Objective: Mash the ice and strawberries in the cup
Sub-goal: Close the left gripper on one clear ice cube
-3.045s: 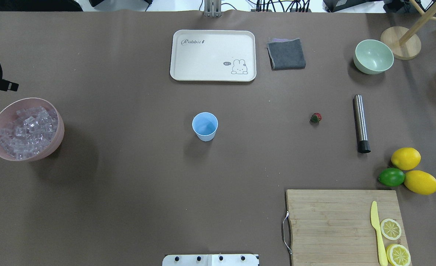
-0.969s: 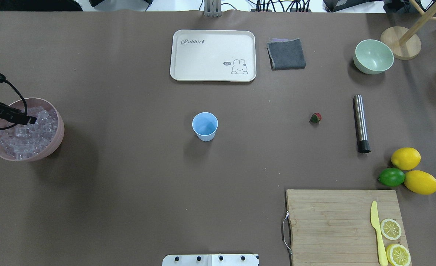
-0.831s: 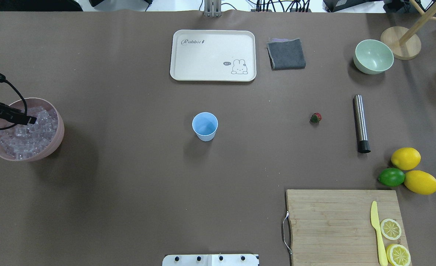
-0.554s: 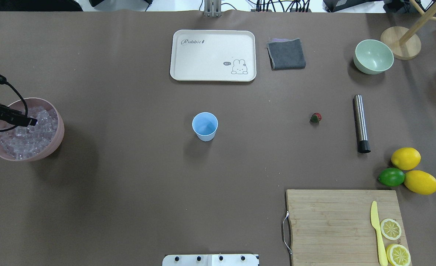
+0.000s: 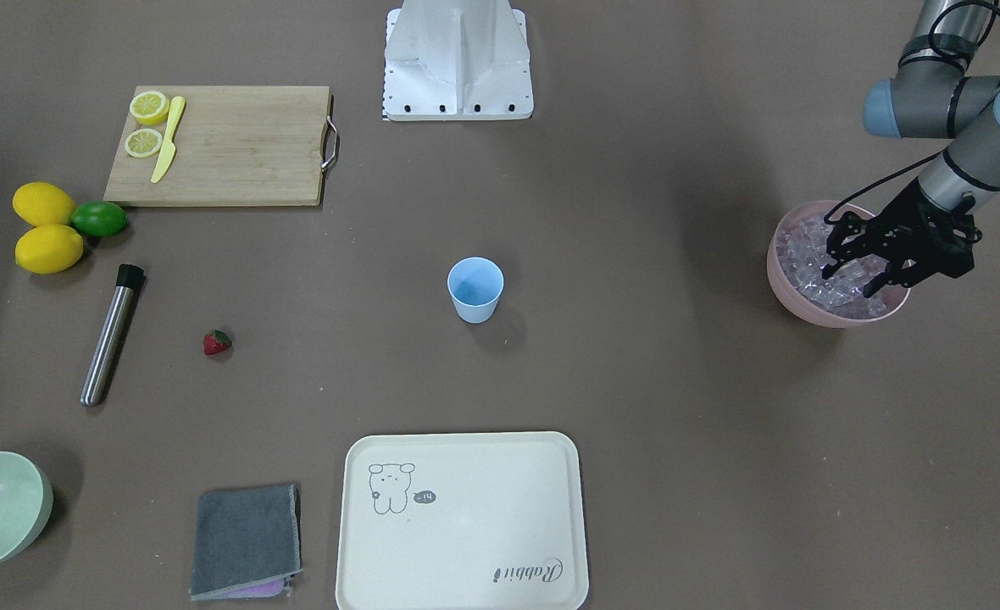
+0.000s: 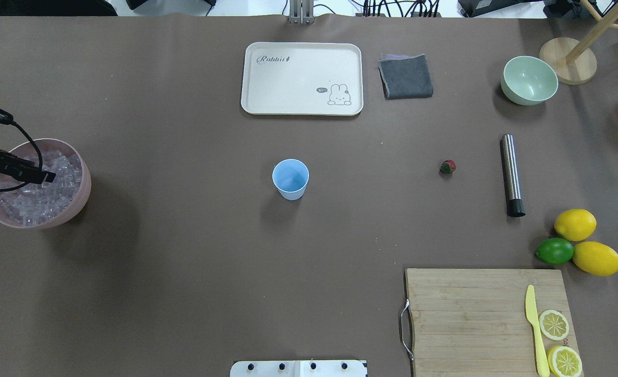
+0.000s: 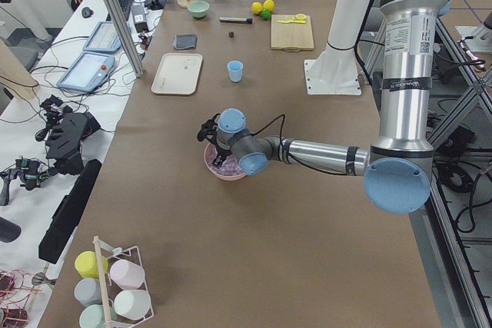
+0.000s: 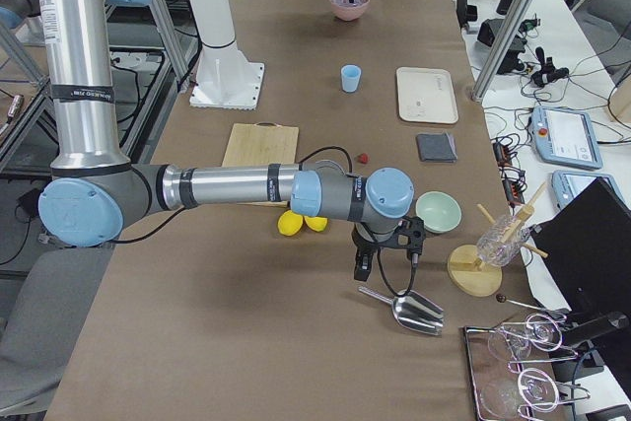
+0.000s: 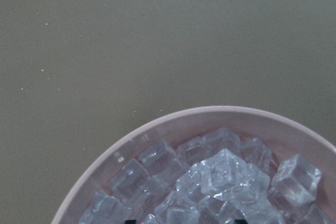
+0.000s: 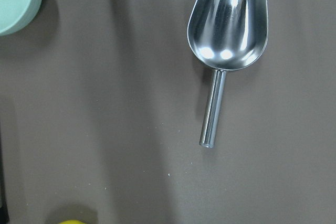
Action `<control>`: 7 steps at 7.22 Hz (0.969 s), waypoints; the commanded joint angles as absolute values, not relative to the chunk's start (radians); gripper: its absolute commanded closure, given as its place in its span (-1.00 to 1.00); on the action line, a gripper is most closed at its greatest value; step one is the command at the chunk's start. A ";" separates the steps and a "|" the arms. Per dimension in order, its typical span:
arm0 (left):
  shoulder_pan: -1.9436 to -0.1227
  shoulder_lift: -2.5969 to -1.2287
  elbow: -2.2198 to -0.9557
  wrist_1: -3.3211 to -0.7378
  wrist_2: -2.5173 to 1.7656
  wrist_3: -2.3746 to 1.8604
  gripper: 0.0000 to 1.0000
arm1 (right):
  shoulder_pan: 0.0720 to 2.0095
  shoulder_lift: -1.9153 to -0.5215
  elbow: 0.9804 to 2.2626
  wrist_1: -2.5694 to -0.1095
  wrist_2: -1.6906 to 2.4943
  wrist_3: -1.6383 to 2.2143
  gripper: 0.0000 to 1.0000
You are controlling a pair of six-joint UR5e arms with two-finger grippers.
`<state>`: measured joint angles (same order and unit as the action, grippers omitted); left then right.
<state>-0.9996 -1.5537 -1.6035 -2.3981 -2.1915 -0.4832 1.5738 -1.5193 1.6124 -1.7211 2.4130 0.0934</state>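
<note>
Now spread over the ice

Our left pincer (image 5: 849, 281) hangs spread over the heaped ice (image 5: 805, 246) in the pink bowl (image 5: 784, 288), pinching nothing. We judge the cubes hard, light and slick; one top cube, taken across flat faces, should hold best. Three seconds ago it was short of the bowl. The cup (image 6: 290, 179) stands mid-way along the surface (image 6: 183, 262), well apart, the strawberry (image 6: 447, 167) beyond it, both unmoved. The right pincer (image 8: 363, 265) hangs wide open and empty.

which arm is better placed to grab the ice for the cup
Left: the left claw hangs open over the ice in the pink bowl. The right claw is far off, above the metal scoop.
</note>
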 commanded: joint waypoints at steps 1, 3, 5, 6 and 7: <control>-0.991 -1.552 -1.603 -2.402 -2.191 -0.483 -0.22 | 1.574 -1.522 1.614 -1.723 2.414 0.094 -1.00; -0.991 -1.540 -1.606 -2.416 -2.191 -0.483 0.10 | 1.574 -1.520 1.614 -1.721 2.416 0.094 -1.00; -0.992 -1.539 -1.605 -2.416 -2.191 -0.483 0.77 | 1.574 -1.520 1.617 -1.723 2.418 0.094 -1.00; -0.994 -1.537 -1.608 -2.416 -2.195 -0.483 0.99 | 1.574 -1.520 1.617 -1.721 2.418 0.094 -1.00; -0.994 -1.534 -1.624 -2.407 -2.204 -0.482 1.00 | 1.574 -1.520 1.618 -1.721 2.418 0.095 -1.00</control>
<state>-0.9933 -1.5370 -1.6105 -2.4139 -2.1956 -0.4829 1.5738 -1.5202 1.6169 -1.7216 2.4175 0.0939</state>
